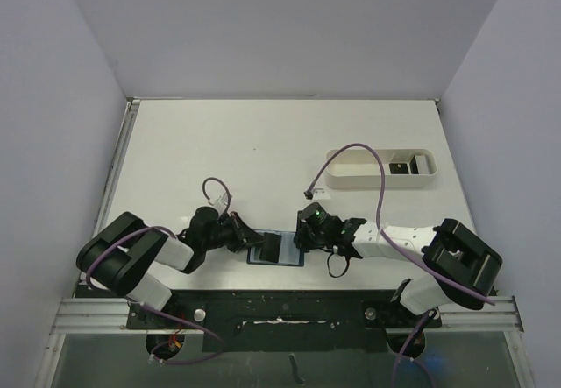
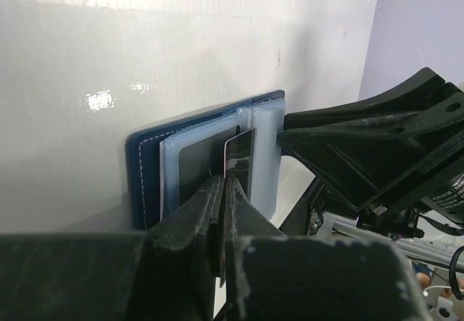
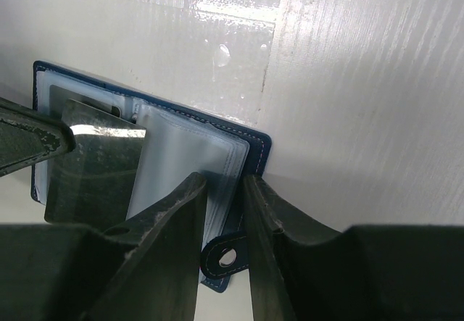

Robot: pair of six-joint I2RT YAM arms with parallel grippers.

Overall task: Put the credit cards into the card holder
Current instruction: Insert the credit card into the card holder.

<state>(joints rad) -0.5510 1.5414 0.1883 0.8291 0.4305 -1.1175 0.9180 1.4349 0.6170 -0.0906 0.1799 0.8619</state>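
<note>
Blue card holder (image 1: 277, 250) near table edge (image 1: 263, 293)

My overhead camera sits above and behind my two bases, looking down over the whole table (image 1: 280, 143); my bases lie at six o'clock and the far wall at twelve. My left wrist camera rides low and very close, sighting along my left gripper (image 2: 223, 190) toward three o'clock. My right wrist camera is just as close, looking past my right gripper (image 3: 225, 212) toward nine o'clock. All three views share the open card holder (image 1: 276, 250) at centre near my bases.
</note>
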